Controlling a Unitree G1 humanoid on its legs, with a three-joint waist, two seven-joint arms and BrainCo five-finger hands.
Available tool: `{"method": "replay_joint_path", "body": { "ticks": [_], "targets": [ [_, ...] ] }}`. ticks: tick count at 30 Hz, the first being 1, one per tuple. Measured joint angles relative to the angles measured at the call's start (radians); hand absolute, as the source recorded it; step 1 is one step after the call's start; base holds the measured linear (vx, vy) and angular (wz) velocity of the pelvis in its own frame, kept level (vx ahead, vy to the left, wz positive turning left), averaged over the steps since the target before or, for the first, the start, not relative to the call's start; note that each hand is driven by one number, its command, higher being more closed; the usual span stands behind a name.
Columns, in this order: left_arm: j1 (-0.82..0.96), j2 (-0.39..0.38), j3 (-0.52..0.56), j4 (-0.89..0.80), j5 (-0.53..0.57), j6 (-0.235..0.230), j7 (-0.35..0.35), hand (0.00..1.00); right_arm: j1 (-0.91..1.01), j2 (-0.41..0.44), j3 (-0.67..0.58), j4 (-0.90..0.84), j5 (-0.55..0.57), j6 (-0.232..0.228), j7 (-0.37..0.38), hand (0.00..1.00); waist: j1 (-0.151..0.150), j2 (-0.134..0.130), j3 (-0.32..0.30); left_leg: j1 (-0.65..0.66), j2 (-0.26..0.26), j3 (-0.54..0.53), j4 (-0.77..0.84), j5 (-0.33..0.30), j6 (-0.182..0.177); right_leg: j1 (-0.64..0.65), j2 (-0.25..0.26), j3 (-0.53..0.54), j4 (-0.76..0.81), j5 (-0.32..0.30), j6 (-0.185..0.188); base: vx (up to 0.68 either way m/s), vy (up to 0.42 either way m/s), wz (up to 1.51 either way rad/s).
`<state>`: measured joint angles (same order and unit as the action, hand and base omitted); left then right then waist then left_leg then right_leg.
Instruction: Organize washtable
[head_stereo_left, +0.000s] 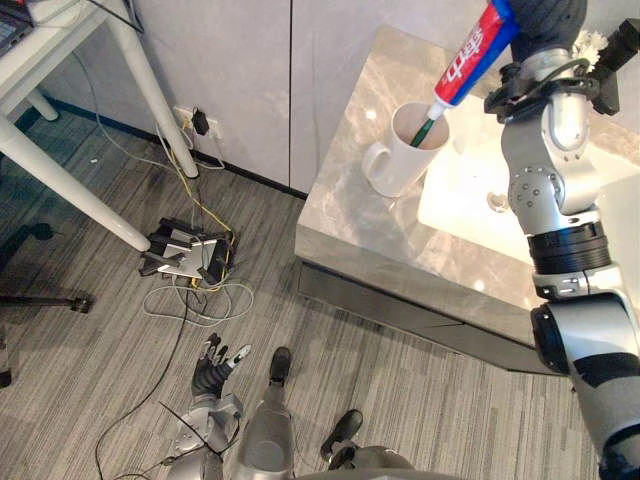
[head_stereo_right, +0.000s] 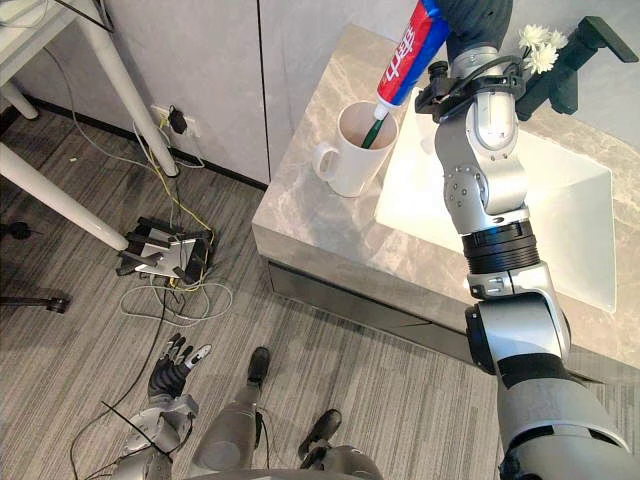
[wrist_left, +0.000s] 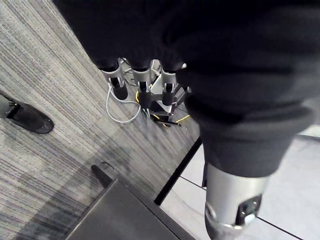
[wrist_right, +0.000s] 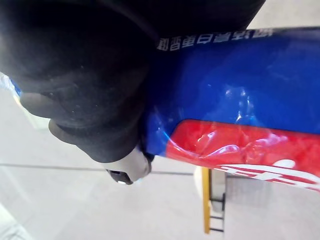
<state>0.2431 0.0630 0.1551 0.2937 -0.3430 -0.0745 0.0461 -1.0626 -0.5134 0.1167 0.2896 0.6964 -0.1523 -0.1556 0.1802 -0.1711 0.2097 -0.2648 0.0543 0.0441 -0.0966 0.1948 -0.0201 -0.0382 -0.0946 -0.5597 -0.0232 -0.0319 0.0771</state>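
Holding the toothpaste tube (head_stereo_left: 472, 52) by its upper end, the right hand (head_stereo_right: 475, 22) hangs above the white mug (head_stereo_left: 403, 162). Its fingers appear curled round the tube, though the dark cover hides most of them. We see the tube tilted, its green cap end inside the mug's mouth. The mug stands on the marble table (head_stereo_left: 345, 205), just beside the sink basin (head_stereo_left: 470, 205). We note the left hand (head_stereo_left: 214, 374) low near the floor, fingers relaxed, holding nothing.

White print (toothpaste tube (head_stereo_left: 472, 50)) illegible.
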Motion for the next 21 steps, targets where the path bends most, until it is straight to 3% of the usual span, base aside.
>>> {"method": "replay_joint_path", "body": {
  "ticks": [21],
  "targets": [
    [0.000,-0.001,-0.008,-0.003,-0.001,0.001,0.000,0.00,0.001,0.045,0.020,0.000,-0.039,0.001,0.005,1.00,-0.002,0.005,0.019,0.002,0.004,0.005,0.000,0.000,0.000,-0.001,0.002,0.009,0.002,0.000,-0.001,0.00,0.000,0.00]
  ]
}}
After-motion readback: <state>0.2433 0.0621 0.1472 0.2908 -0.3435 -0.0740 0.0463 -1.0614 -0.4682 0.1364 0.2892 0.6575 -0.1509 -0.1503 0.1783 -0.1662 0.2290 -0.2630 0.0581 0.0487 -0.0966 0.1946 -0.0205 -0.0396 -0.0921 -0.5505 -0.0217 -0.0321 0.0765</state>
